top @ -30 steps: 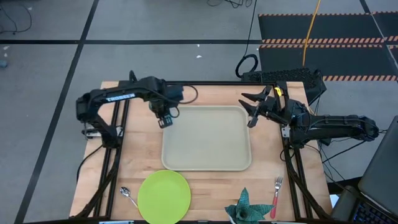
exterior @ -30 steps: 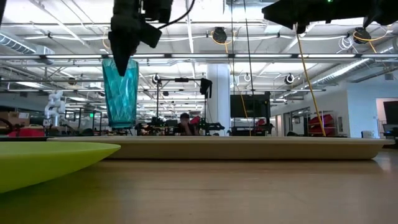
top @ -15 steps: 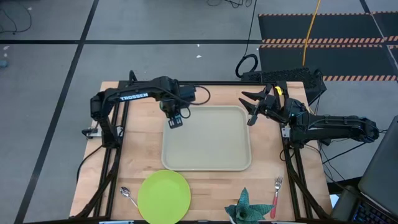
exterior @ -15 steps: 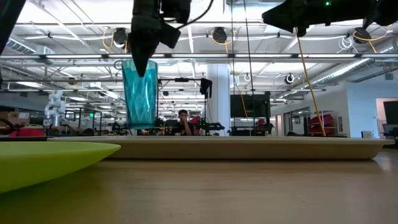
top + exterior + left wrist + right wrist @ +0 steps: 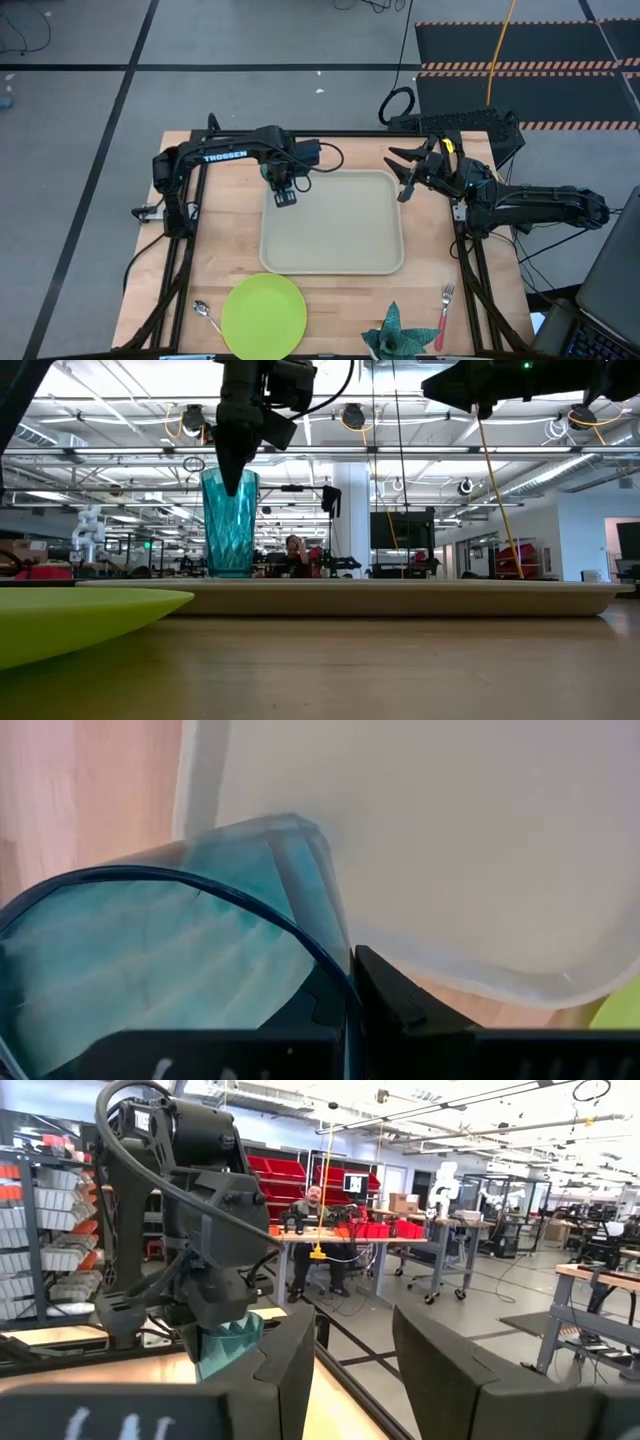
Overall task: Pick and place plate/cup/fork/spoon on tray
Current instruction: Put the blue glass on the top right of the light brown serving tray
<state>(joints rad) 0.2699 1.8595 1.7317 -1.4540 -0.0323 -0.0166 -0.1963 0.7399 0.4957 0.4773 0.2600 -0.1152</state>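
Cup [image 5: 229,523] hangs upright over the tray's [image 5: 333,262] far-left corner, its rim pinched by the left gripper [image 5: 285,195]; lower it flat before releasing. Right gripper [image 5: 403,172] waits partly open beside the tray's far-right corner.

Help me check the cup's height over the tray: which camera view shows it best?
The low view: the cup stands full-length under the left tool, near the tray. The high view hides it beneath the arm; the left wrist view shows its rim, inside and side wall, the right wrist view a sliver.

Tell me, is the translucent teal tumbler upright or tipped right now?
Upright. In the low view the translucent teal tumbler stands vertical over the beige tray, the left gripper clamped on its rim.
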